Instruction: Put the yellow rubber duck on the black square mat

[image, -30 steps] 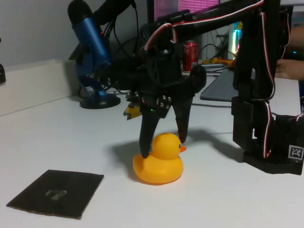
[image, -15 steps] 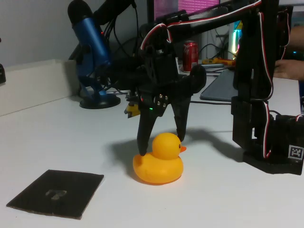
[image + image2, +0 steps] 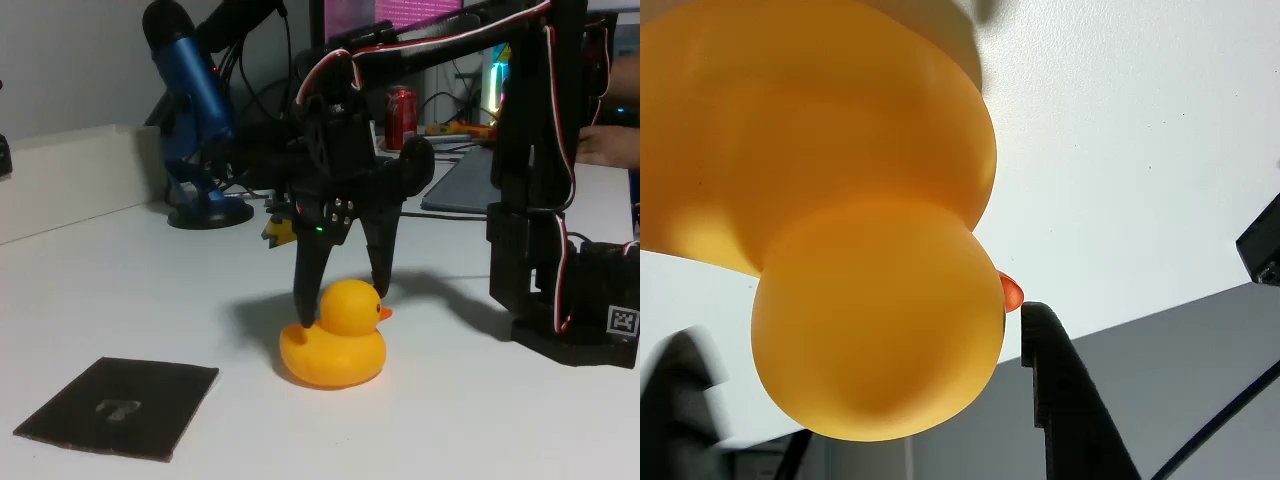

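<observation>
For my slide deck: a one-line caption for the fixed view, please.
Open gripper straddles the duck's head on the table, mat lying apart at lower left.

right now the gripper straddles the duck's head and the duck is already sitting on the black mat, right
Not quite. In the fixed view the yellow rubber duck sits on the white table, to the right of the black square mat and apart from it. The gripper does straddle its head.

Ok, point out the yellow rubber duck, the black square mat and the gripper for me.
yellow rubber duck (image 3: 335, 355), fixed view, on its body.
black square mat (image 3: 150, 395), fixed view, on bare black surface right of its grey mark.
gripper (image 3: 342, 302), fixed view, midway between fingertips, over the duck's head.
</observation>
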You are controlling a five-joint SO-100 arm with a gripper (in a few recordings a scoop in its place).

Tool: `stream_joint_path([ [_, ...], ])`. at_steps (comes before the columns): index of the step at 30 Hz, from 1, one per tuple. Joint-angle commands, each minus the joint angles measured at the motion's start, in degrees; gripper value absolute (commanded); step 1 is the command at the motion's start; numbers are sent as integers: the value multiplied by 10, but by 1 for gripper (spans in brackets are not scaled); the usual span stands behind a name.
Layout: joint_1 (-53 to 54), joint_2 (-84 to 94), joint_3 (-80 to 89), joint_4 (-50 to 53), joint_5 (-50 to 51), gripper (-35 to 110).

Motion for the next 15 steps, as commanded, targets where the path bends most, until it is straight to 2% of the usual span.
stream_joint_path([
  [1, 6, 14, -21, 5, -6, 26],
  [7, 8, 14, -21, 5, -6, 18],
  [15, 5, 16, -22, -1, -5, 17],
])
